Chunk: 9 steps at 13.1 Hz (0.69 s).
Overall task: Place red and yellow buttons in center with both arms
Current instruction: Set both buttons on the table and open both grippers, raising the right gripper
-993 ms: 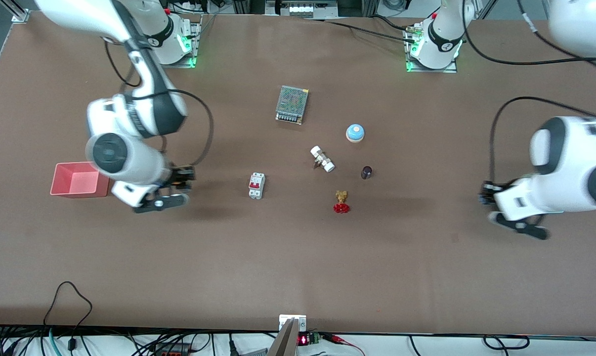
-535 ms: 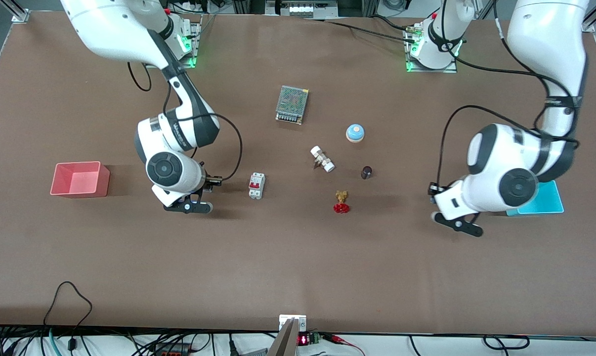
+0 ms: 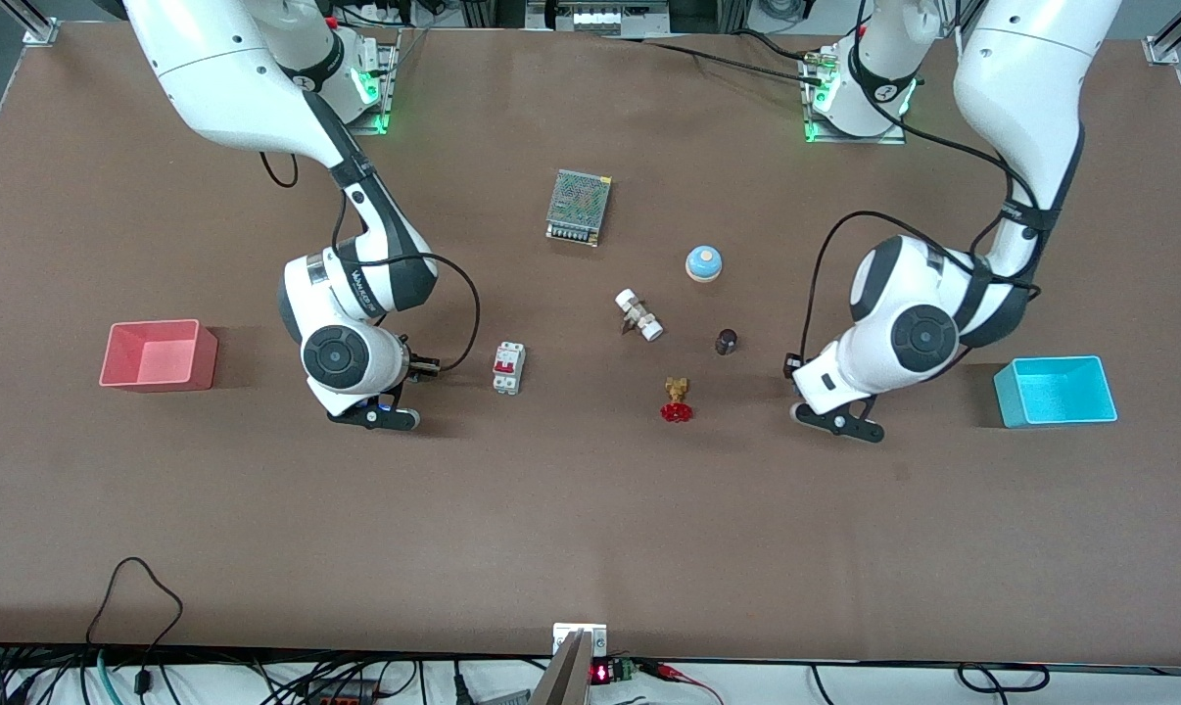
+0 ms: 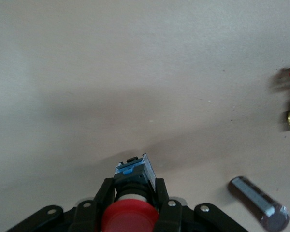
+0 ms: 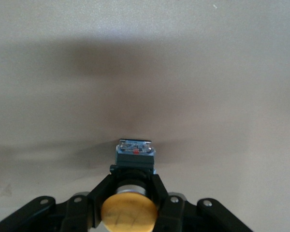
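My left gripper [image 3: 838, 419] is shut on the red button [image 4: 130, 215], gripping its black body between both fingers [image 4: 106, 189]. It hangs low over bare brown tabletop, between the red handwheel valve and the blue bin. My right gripper [image 3: 375, 415] is shut on the yellow button [image 5: 128, 210], with its fingers [image 5: 99, 191] clamping the black body. It hangs low over bare tabletop, between the red bin and the circuit breaker. Both buttons are hidden under the wrists in the front view. Each button's blue-grey base points down at the table.
A red bin [image 3: 157, 354] stands at the right arm's end and a blue bin [image 3: 1054, 390] at the left arm's end. Around the middle lie a circuit breaker [image 3: 508, 368], a mesh power supply [image 3: 579, 207], a blue dome [image 3: 704, 262], a white fitting [image 3: 638, 314], a dark cylinder [image 3: 726, 341] and the valve [image 3: 677, 399].
Both arms have swung in from the table's ends toward the middle, each with its button held. The left gripper has cleared the blue bin and the right gripper the red bin.
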Each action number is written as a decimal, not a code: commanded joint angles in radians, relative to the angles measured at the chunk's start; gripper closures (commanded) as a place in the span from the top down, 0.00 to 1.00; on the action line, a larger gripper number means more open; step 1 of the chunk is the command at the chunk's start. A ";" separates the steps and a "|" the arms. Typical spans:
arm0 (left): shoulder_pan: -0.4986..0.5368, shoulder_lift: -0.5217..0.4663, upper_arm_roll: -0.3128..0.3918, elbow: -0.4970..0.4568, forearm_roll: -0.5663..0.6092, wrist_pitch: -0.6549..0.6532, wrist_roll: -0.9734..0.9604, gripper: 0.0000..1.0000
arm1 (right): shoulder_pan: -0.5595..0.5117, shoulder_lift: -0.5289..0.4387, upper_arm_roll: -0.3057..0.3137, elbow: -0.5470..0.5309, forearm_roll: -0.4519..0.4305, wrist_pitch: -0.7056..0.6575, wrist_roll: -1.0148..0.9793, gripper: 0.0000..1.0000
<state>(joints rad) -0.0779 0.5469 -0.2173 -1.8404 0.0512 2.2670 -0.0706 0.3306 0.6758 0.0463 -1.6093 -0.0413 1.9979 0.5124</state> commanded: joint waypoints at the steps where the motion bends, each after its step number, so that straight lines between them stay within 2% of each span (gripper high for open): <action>1: -0.034 -0.042 0.004 -0.109 -0.002 0.110 -0.060 0.31 | -0.002 0.027 0.003 0.029 0.008 0.024 0.078 1.00; 3: -0.032 -0.041 0.004 -0.120 0.027 0.129 -0.058 0.34 | 0.002 0.019 0.004 0.090 0.017 0.009 0.147 1.00; 4: -0.032 -0.041 0.003 -0.120 0.033 0.129 -0.061 0.54 | 0.002 -0.014 0.006 0.094 0.017 -0.002 0.152 1.00; 5: -0.031 -0.041 0.003 -0.120 0.033 0.129 -0.061 0.79 | 0.005 -0.053 0.004 0.095 0.015 -0.013 0.152 1.00; 6: -0.026 -0.041 0.003 -0.120 0.033 0.129 -0.060 1.00 | 0.001 -0.094 0.004 0.097 0.011 -0.027 0.149 1.00; 9: -0.023 -0.050 0.001 -0.115 0.035 0.123 -0.058 1.00 | -0.022 -0.220 0.001 0.097 0.009 -0.071 0.134 1.00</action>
<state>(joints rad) -0.1060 0.5385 -0.2156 -1.9292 0.0635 2.3857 -0.1148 0.3283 0.5476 0.0457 -1.4875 -0.0391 1.9638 0.6417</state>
